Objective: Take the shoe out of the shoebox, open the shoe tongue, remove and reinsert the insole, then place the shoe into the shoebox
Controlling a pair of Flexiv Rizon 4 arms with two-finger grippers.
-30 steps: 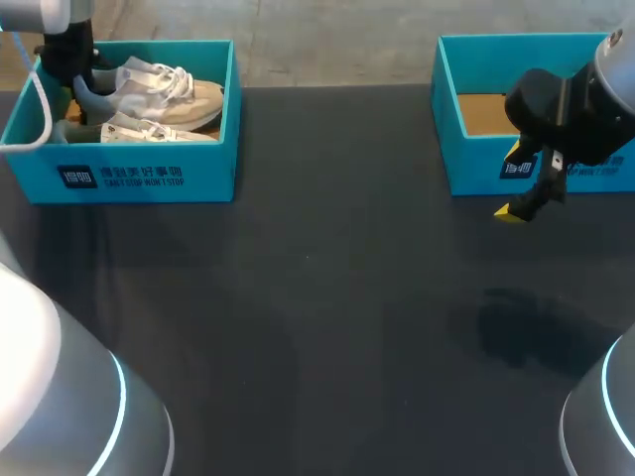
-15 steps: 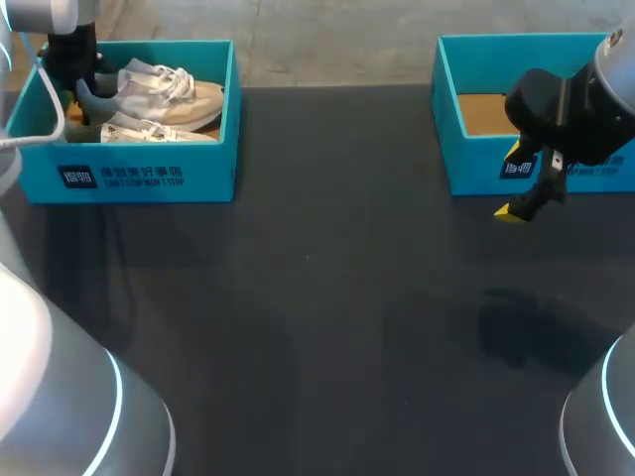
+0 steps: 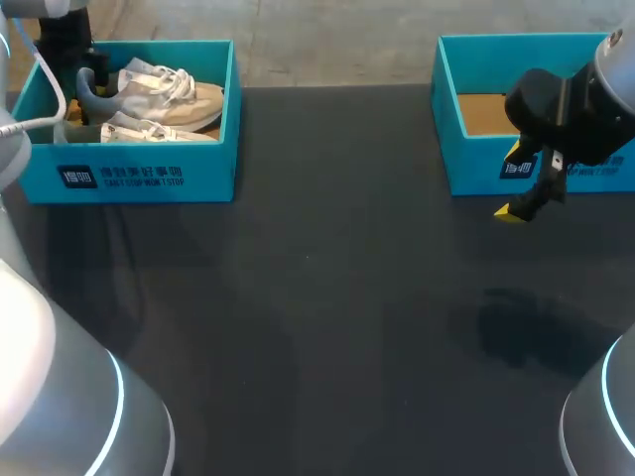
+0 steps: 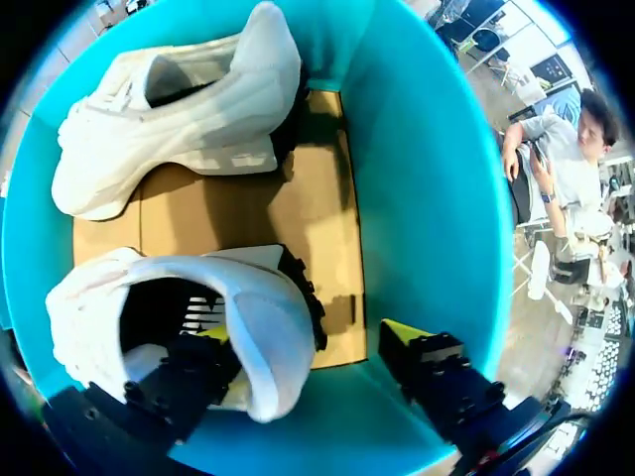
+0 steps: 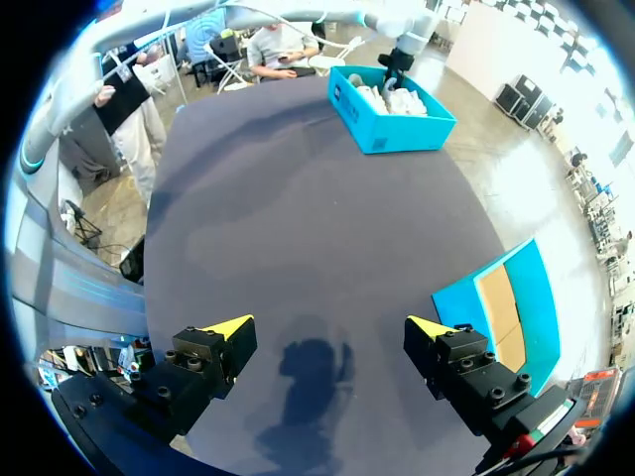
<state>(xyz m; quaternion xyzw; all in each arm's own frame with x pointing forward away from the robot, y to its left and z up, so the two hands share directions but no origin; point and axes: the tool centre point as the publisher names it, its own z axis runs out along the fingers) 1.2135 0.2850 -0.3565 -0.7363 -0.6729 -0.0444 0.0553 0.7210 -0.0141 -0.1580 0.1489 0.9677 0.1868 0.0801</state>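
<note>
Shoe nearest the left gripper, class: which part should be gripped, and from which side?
Probably the heel collar of that shoe, from above: its opening faces up, so the left gripper can put one finger inside and one behind the heel.

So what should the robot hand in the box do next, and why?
Probably lift the left gripper clear of the nearer sneaker's heel. One finger sits inside its opening, the other outside with a gap, so nothing is pinched now. It has just let go of the sneaker in the shoebox.
</note>
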